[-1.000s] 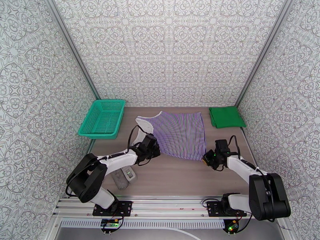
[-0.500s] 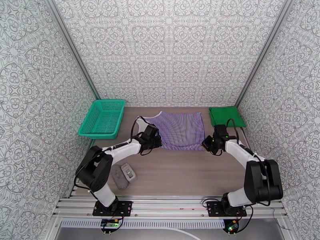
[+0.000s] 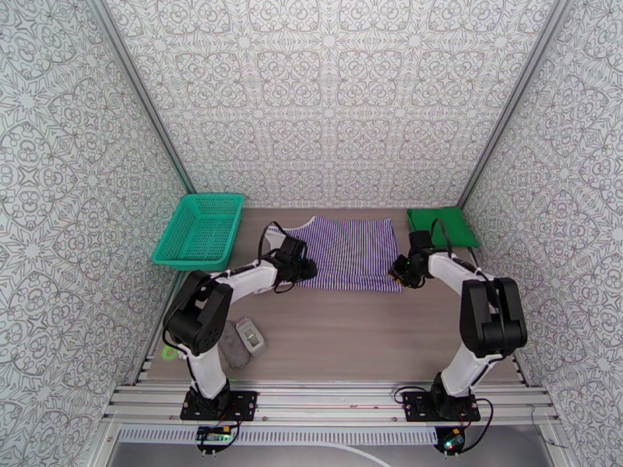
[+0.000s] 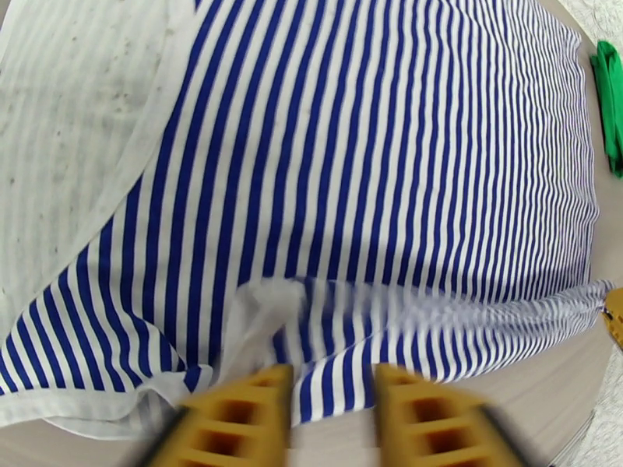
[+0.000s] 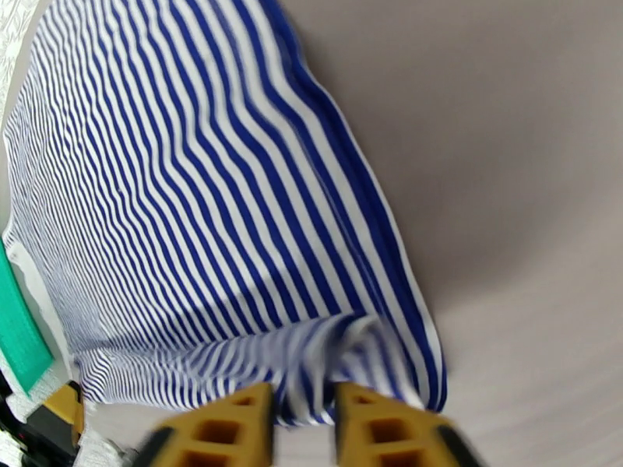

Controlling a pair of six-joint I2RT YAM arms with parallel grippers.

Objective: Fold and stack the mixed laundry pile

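The navy-and-white striped top [image 3: 350, 251] lies flat at the back middle of the table, a narrow strip along its near edge folded over toward the back. My left gripper [image 3: 305, 268] sits at the fold's near left corner. In the left wrist view its yellow fingers [image 4: 333, 383] stand apart, and a bunched bit of the striped top [image 4: 374, 149] lies just beyond the tips. My right gripper [image 3: 397, 272] is at the near right corner, and its fingers [image 5: 304, 406] are parted with the rumpled hem of the top [image 5: 195, 188] at the gap. The folded green shirt [image 3: 442, 226] lies at the back right.
A teal mesh basket [image 3: 198, 231] stands at the back left, close to the top's left edge. Two small grey objects [image 3: 241, 340] lie near the left arm's base. Patterned walls close in the table on three sides.
Both grippers carried the top's near hem toward the back, folding over a narrow strip of it. Their jaws, shut on the cloth before, now stand parted.
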